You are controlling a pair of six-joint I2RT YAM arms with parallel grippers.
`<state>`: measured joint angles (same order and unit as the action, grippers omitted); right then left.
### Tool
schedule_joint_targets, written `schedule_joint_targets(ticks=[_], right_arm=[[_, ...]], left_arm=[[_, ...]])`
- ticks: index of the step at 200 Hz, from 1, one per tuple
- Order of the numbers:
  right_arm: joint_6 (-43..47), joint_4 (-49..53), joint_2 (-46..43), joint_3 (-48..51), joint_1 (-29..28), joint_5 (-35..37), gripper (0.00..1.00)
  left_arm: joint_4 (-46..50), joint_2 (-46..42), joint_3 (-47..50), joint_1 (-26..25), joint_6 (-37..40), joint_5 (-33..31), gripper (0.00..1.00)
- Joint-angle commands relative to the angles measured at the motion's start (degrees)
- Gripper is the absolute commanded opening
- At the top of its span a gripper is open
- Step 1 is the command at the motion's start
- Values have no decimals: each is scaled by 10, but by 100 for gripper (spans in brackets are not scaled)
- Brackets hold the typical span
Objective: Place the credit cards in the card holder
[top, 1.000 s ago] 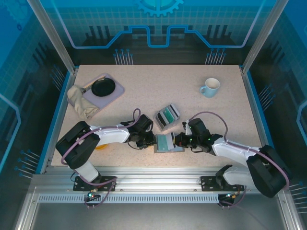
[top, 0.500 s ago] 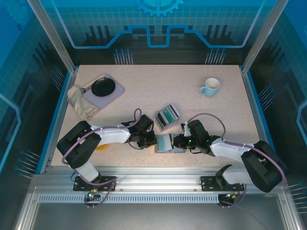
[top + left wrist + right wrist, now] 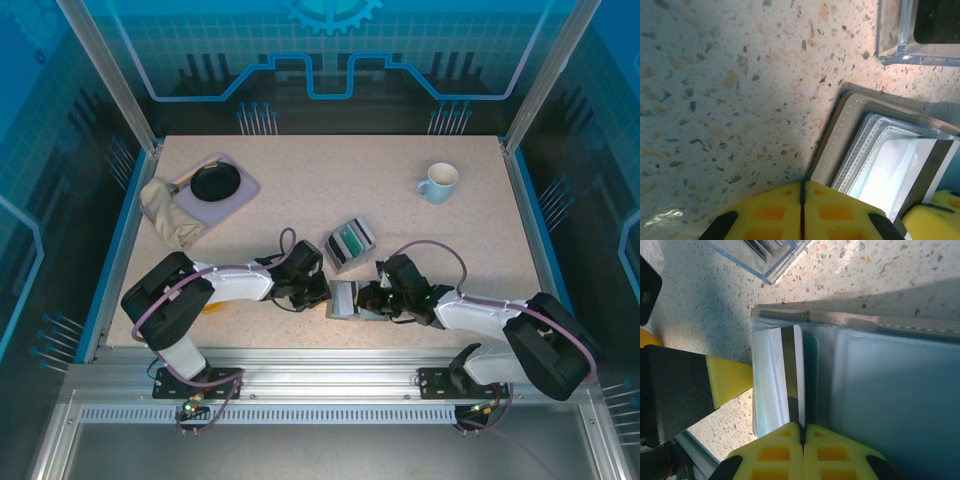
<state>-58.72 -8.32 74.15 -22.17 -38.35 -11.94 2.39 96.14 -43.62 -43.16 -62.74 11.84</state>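
Right gripper [image 3: 368, 298] has slid left onto the card holder [image 3: 343, 298] since a second ago, covering more of its right half; left gripper [image 3: 318, 295] has barely shifted and has clamped down. Card holder lies open on the table [image 3: 300, 170] near the front edge, between the two grippers, pale pockets up. Right wrist view: right gripper [image 3: 802, 439] pads are clenched on the near edge of a credit card [image 3: 790, 375], white with a dark stripe, lying over the holder's left pocket [image 3: 765, 390]. Left wrist view: left gripper [image 3: 801, 207] pads are pressed together with nothing between them, tips at the holder's corner [image 3: 837, 145]; can't tell if they touch. Clear slotted box [image 3: 349, 241] sits just behind the holder, mug [image 3: 438, 182] well apart at back right.
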Motion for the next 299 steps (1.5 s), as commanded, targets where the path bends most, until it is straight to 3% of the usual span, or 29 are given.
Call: schedule_joint_targets(ticks=[1, 73, 113, 166, 187, 234, 276, 299], right_arm=[[-33, 36, 11, -11, -21, 25, 6], [-70, 32, 58, -33, -39, 21, 10], [-39, 116, 25, -52, -34, 27, 26], [-10, 172, 19, -60, -17, 17, 31], [-10, 164, 30, -60, -17, 6, 28], [8, 202, 15, -84, -16, 8, 41], [19, 268, 9, -101, -11, 23, 43], [15, 258, 13, -93, -11, 12, 37]], left_arm=[[-46, 45, 21, -22, -26, 5, 8], [-53, 37, 32, -23, -42, 1, 7], [-52, 34, 37, -23, -45, -4, 7], [-49, 34, 36, -23, -41, -6, 7], [-50, 36, 34, -23, -40, -4, 7], [-48, 35, 34, -23, -38, -6, 6], [-47, 37, 33, -24, -37, -6, 6], [-46, 38, 32, -23, -36, -5, 6]])
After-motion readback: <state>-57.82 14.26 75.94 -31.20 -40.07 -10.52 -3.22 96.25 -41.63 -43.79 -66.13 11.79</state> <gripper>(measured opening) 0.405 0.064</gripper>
